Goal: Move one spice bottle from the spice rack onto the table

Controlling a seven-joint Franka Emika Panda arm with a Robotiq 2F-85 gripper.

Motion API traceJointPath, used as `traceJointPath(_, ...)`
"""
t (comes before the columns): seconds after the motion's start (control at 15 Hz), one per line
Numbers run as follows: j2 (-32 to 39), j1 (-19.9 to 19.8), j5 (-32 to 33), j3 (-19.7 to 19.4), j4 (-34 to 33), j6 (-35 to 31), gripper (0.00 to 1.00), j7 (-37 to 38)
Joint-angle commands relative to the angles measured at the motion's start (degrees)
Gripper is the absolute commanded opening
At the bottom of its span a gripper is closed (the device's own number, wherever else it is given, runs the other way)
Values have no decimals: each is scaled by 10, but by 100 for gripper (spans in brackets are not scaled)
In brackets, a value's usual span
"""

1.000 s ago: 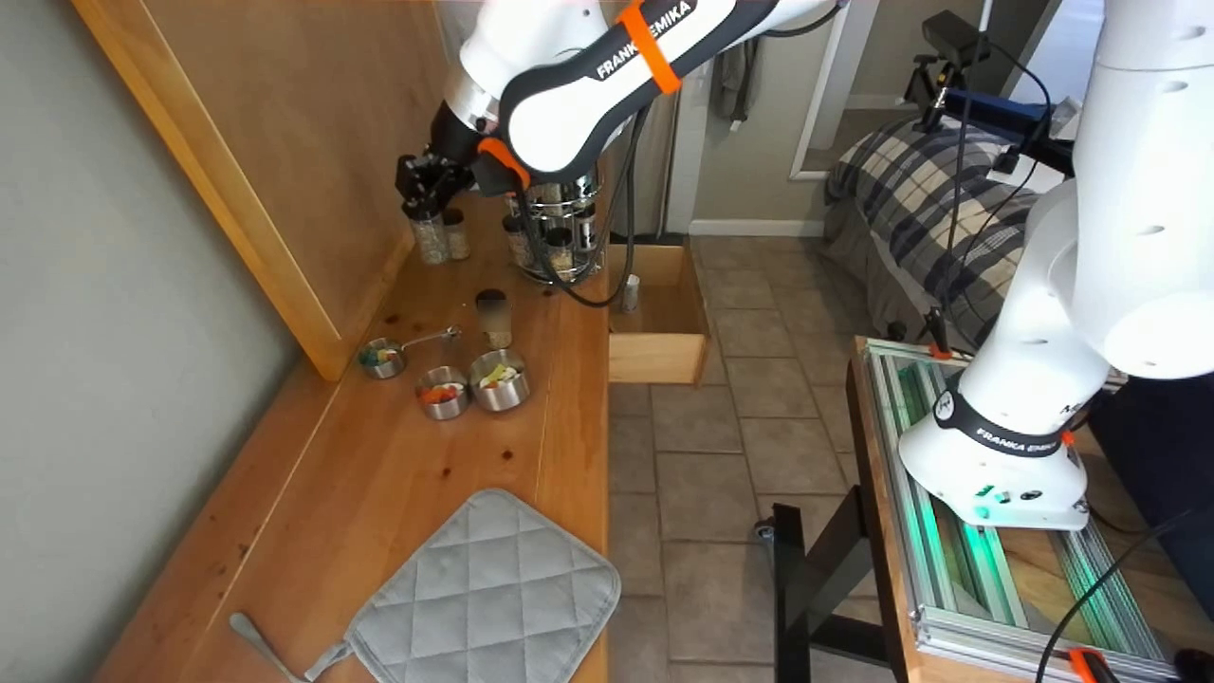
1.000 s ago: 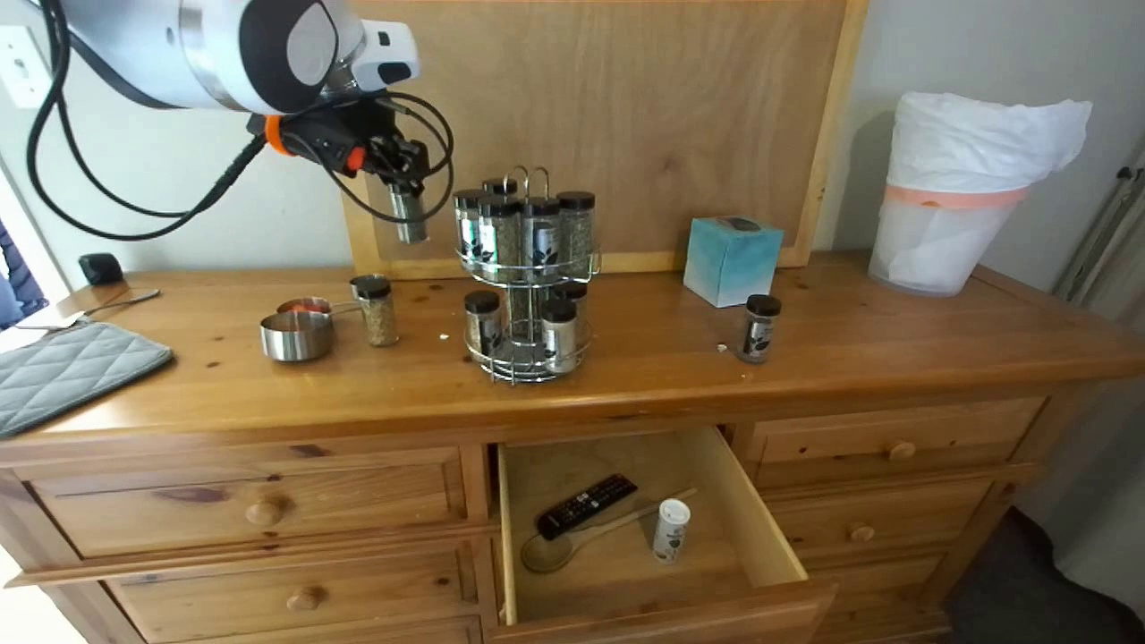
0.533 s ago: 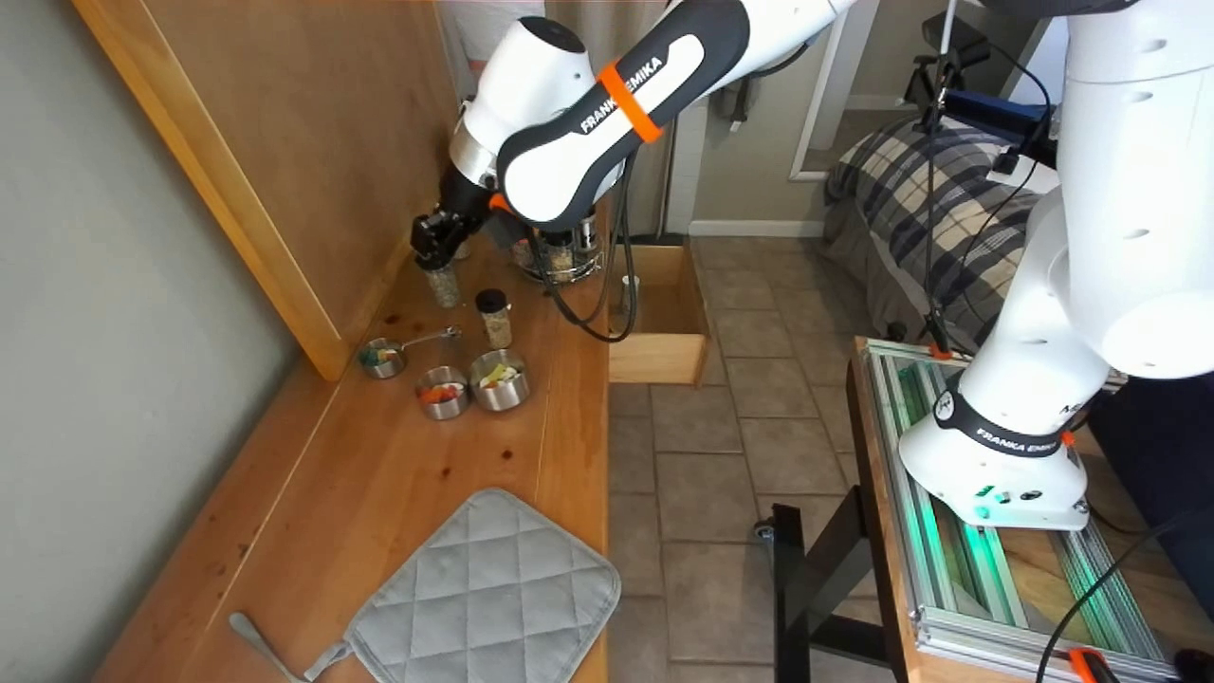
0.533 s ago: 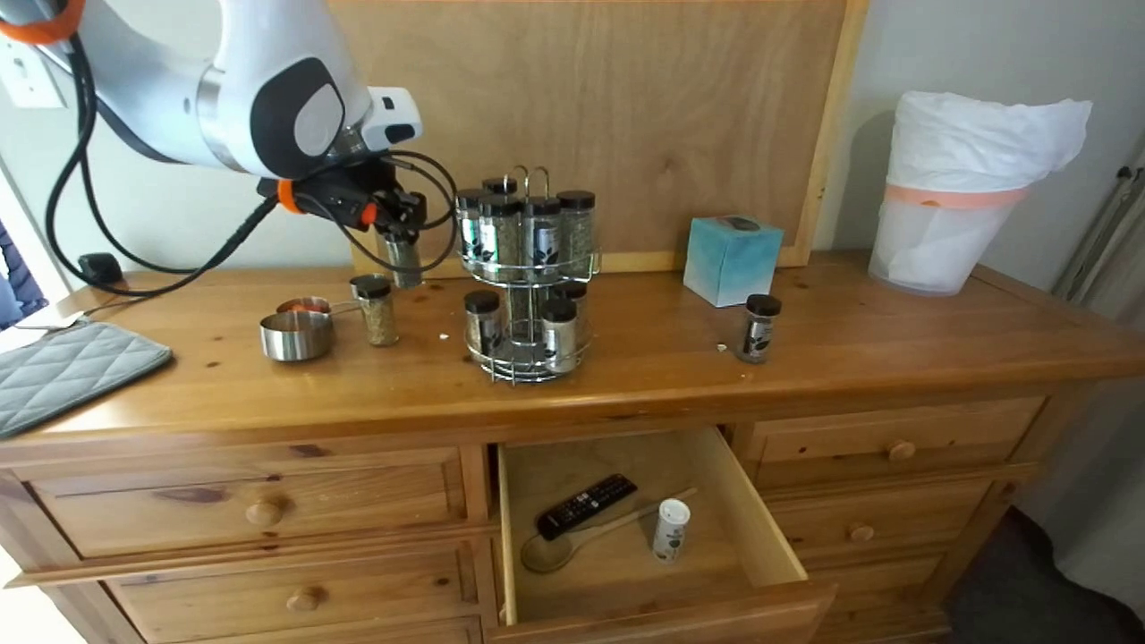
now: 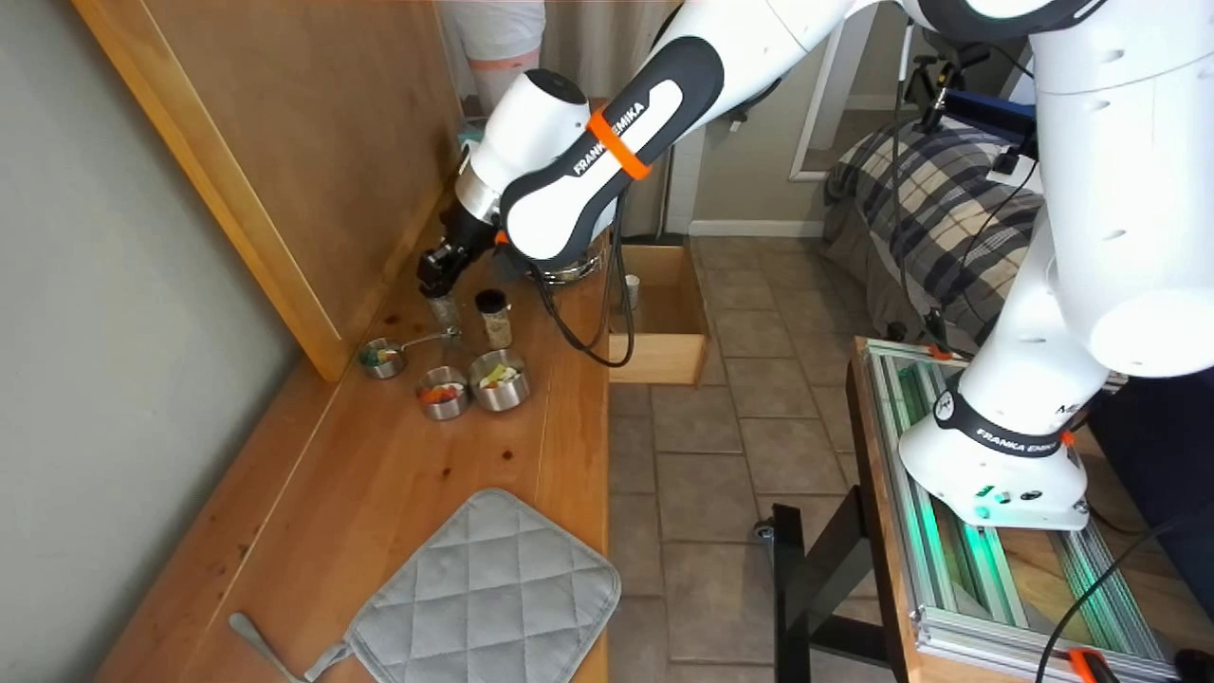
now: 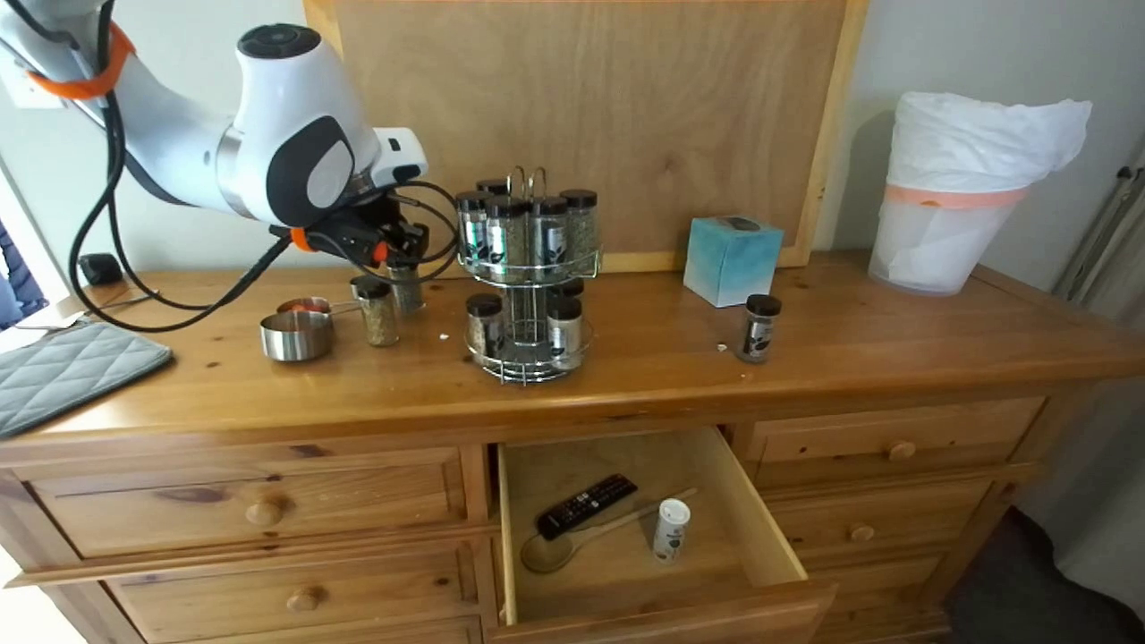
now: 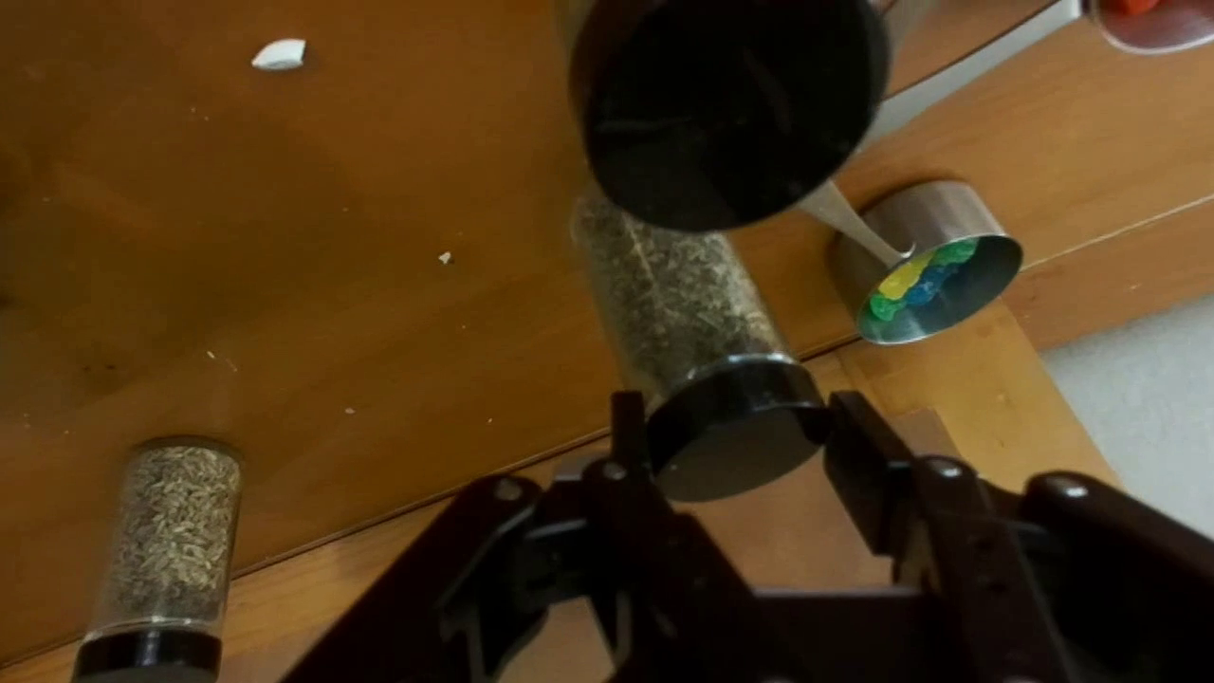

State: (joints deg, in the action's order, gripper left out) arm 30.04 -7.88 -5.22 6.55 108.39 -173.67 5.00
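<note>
Black fingers (image 7: pixel 863 465) show in the wrist view, clamped on the cap of the bottle (image 7: pixel 678 294), one on each side; lower down their dark links merge and are hard to tell apart. Greyish flakes show through the bottle's glass, and its far end is partly covered by the cap of a jar (image 7: pixel 730 123), itself cut off by the top edge. A second jar (image 7: pixel 175 531), with pale seed-like bits inside, loses part of its cap at the bottom edge. The steel cup (image 7: pixel 934 261) holds green, yellow and blue pieces I cannot name.

In an exterior view the bottle is off the rack (image 6: pixel 526 376), roughly upright and near the first jar, its cap lost in the fingers; whether its base touches the tabletop (image 6: pixel 644 358) I cannot tell. The rack's rear jars are mostly masked by those in front, and the labels are too small to read. In an exterior view the arm (image 5: pixel 579 194) covers all but some wires of the rack.

The pulled-out drawer (image 6: pixel 760 537) has its front cut off by the bottom edge in an exterior view; inside, a white shaker (image 6: pixel 670 529) hides a bit of the spoon (image 6: pixel 547 552), with a remote (image 6: pixel 586 505) near them. The grey mat (image 5: pixel 488 598) runs past the edge of both exterior views.
</note>
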Motion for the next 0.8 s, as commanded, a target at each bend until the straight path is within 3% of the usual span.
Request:
traceJointPath(0.0,10,-22,-26,24,-4,-10,50,-30)
traceJointPath(0.07,10,-23,-25,24,-5,-9,76,-31)
traceJointPath(0.13,8,-21,-24,21,-6,-6,77,-29)
traceJointPath(0.33,-5,-12,-19,9,-7,12,97,-23)
traceJointPath(0.47,-22,6,-11,-13,-8,40,100,-7)
traceJointPath(0.73,-69,85,40,-108,-6,130,100,51)
